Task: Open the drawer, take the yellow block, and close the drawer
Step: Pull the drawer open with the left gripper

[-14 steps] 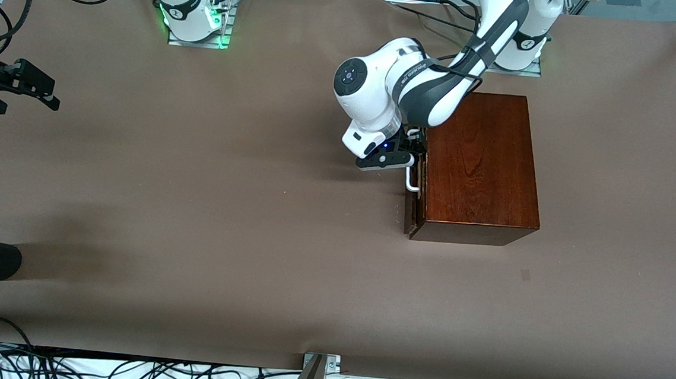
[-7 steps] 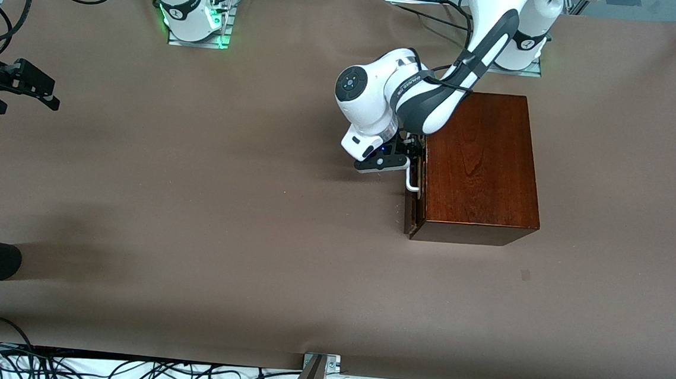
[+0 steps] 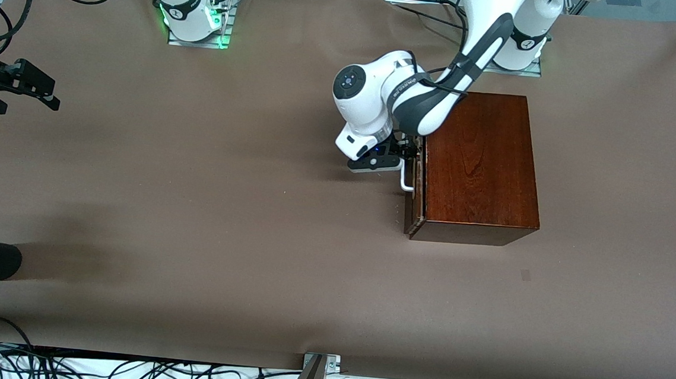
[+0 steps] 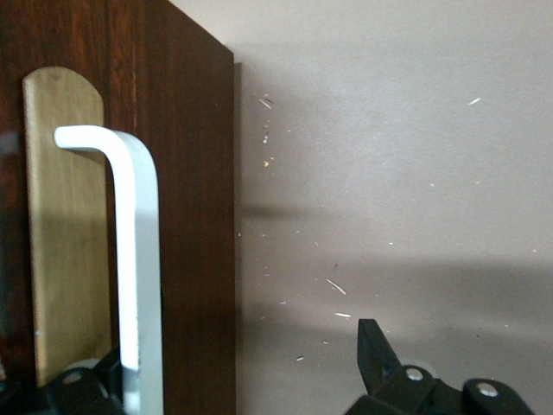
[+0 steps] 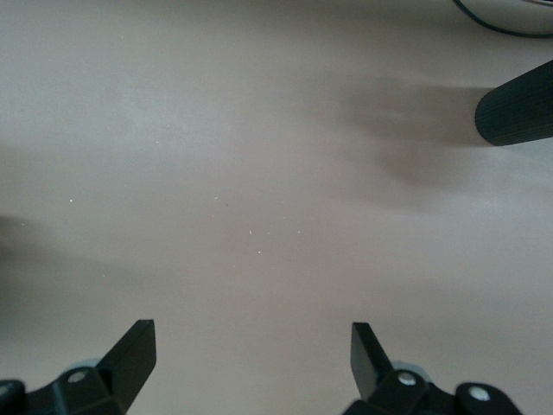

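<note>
One drawer barely ajar in the wooden box near the left arm's base, rigid white handle the grab spot, left gripper fingers straddling it unclenched, right gripper open, waiting over bare table; yellow block unseen.

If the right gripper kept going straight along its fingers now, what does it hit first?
Probably just the bare table: the open right gripper points down at brown paper, nothing between, though depth is unclear.
</note>
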